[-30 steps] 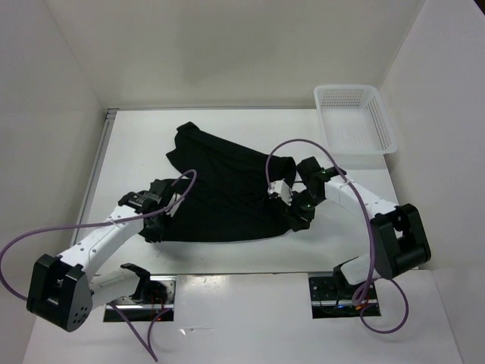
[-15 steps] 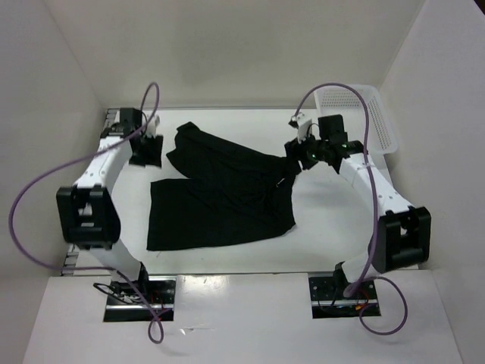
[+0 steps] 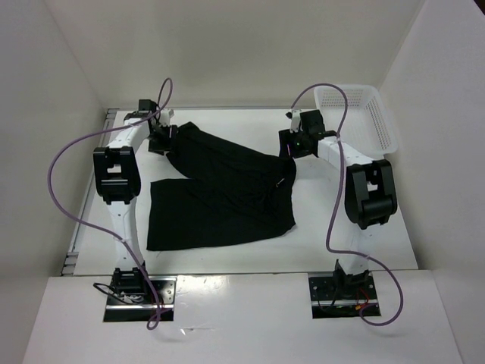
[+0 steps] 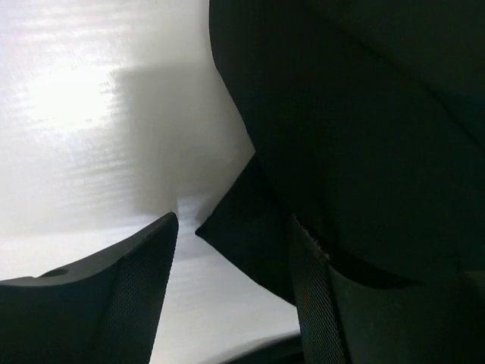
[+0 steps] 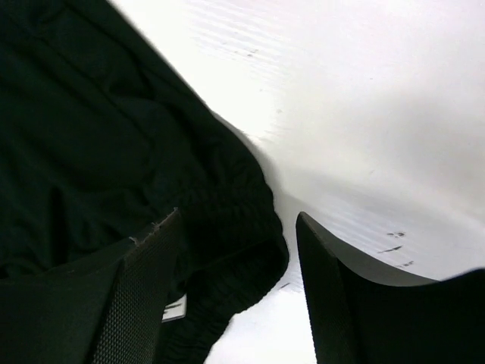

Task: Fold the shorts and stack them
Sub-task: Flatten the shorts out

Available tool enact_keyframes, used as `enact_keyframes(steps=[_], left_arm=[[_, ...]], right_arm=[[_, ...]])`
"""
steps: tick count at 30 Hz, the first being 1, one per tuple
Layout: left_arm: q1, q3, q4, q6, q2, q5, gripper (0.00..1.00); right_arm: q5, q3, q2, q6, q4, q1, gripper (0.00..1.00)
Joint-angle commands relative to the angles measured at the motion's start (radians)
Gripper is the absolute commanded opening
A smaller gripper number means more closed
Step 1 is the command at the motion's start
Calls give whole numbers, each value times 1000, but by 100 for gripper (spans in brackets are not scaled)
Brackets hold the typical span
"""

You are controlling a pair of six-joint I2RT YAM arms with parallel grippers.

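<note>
Lying flat on the white table (image 3: 333, 220), the shorts (image 3: 220, 197) fill its middle. One leg sits square at the near side, and the rest of the cloth reaches obliquely toward the far left. At the far left corner of the cloth is the left gripper (image 3: 161, 139) — its two fingers stand apart. In the left wrist view a black corner of the fabric lies between them, not pinched. At the far right corner of the shorts the right gripper (image 3: 292, 148) is spread wide too. The gathered waistband (image 5: 227, 220) lies loose under and between its fingers. Just beyond on the right, a white mesh basket (image 3: 379, 114) stands at the far right corner of the table.
</note>
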Motion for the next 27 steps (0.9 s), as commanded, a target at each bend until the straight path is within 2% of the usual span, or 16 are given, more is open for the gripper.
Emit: enact_keyframes(steps=[1, 6, 10, 11, 13, 15, 16, 20, 25, 27], left_arm=[[-10, 46, -4, 4, 49, -14, 67], [-19, 4, 33, 4, 77, -26, 59], [-28, -31, 56, 4, 77, -15, 31], [-28, -57, 56, 4, 68, -15, 16], [-28, -106, 56, 4, 17, -15, 6], [-19, -216, 70, 4, -68, -29, 2], [-7, -258, 70, 4, -101, -38, 1], [15, -413, 48, 4, -242, -127, 0], [25, -578, 35, 4, -365, -251, 0], [25, -589, 35, 4, -389, -297, 4]], right_arm=[[38, 53, 27, 28, 65, -1, 68], [28, 53, 56, -6, 36, -1, 69], [27, 41, 76, -30, 16, -1, 65], [27, 32, 76, -30, 16, -1, 64], [27, 23, 76, -52, 16, -1, 60], [27, 12, 64, -52, 7, -1, 45], [18, 0, 55, -52, 7, -1, 30], [18, -27, 44, -52, 18, -1, 0], [72, -17, 44, -62, 45, -1, 0], [72, 13, 53, -72, 45, -1, 0]])
